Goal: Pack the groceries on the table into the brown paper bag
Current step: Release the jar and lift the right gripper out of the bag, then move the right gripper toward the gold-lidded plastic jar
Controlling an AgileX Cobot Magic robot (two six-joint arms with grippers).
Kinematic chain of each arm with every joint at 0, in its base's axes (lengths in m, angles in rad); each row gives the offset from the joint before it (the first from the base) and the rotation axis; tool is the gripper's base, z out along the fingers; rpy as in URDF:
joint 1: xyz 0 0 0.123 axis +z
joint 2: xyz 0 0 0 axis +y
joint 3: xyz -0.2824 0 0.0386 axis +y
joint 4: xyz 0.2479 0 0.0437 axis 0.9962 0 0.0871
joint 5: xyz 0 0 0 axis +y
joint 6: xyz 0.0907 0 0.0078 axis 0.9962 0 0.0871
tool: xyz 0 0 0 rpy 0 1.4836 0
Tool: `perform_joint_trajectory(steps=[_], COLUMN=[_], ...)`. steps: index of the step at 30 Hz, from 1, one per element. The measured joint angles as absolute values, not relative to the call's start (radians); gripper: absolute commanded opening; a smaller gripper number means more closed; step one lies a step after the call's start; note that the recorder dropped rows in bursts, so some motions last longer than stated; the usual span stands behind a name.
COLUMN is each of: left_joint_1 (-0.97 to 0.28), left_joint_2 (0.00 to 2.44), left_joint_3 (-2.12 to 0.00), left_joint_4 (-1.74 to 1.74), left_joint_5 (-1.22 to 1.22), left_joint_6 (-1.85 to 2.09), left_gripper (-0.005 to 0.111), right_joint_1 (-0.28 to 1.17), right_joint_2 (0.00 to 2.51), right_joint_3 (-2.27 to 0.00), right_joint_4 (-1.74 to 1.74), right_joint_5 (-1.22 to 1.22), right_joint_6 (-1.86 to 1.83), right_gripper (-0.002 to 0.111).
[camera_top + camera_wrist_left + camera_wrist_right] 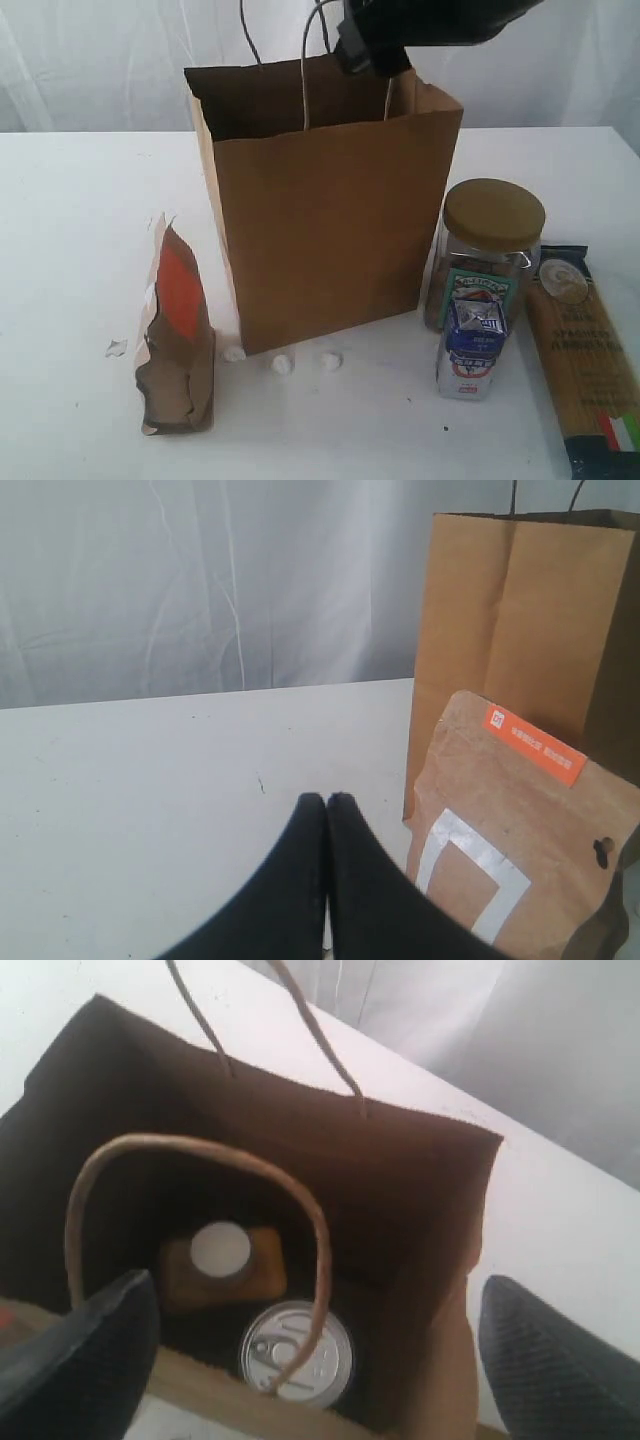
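The paper bag [330, 200] is seen standing upright on the tabletop [80, 200], with the bottle [222, 1260] and the tin can [295, 1348] already set at its bottom. The right claw [315, 1282] is held spread wide and empty above the bag's open mouth. The left claw [326, 805] is pressed together, low over the tabletop, just beside the pouch [175, 330], which is stood at the bag's left side in the exterior view. The clear jar [490, 250], carton [473, 345] and spaghetti packet [585, 360] are found at the bag's right
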State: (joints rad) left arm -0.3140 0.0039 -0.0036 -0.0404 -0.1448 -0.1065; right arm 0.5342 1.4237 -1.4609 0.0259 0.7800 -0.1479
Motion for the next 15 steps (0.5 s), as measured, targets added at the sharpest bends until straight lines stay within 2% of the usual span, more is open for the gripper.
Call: perform_joint_trajectory(steps=[13, 15], left_joint_1=[-0.314, -0.314], left_joint_2=[0.004, 0.004], left_joint_3=[-0.004, -0.004], left_joint_4=[-0.040, -0.040], left_joint_5=[-0.145, -0.145], left_joint_6=[-0.107, -0.107], left_gripper=[0.000, 0.000], right_joint_1=[0.534, 0.534], right_joint_2=[1.294, 1.254], right_joint_3=[-1.461, -1.442], right_joint_4=[0.093, 0.096], right_joint_5=[0.958, 1.059], right_joint_6=[-0.194, -0.196], right_gripper=[0.080, 0.080])
